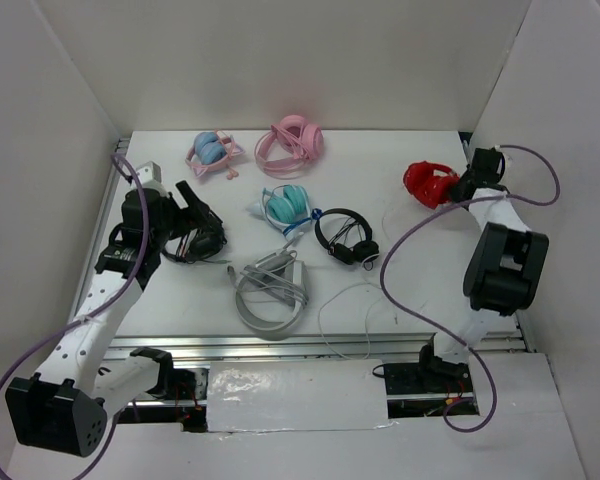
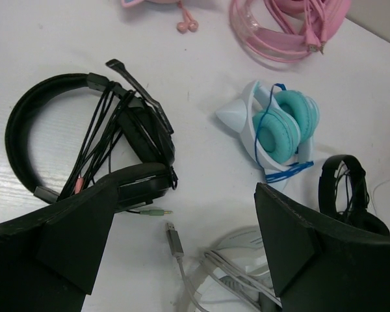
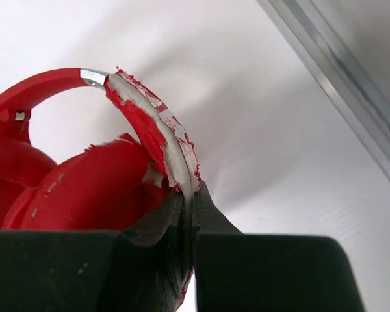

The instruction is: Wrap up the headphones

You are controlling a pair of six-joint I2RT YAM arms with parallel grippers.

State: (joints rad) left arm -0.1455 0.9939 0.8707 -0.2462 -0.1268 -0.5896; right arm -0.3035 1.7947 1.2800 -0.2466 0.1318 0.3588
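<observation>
Plainly, the red headphones (image 1: pixel 427 183) are found at the far right of the table (image 1: pixel 380 160), close to the right wall. They are gripped by the right gripper (image 3: pixel 192 195), whose fingers are clamped on the headband: in the right wrist view the band's worn, peeling padding is pinched between the two pads, while the glossy cups are seen to the left of the fingers, under the arch of the band. From above, that gripper is seen just to the right of the headphones, touching them. A thin white cable (image 1: pixel 348 303) is looped loosely on the table near the front; whether it is joined to the headphones cannot be told. The left gripper (image 2: pixel 185 195) is spread wide over a black headset (image 2: pixel 143 136) at the left, well apart from the headphones.
</observation>
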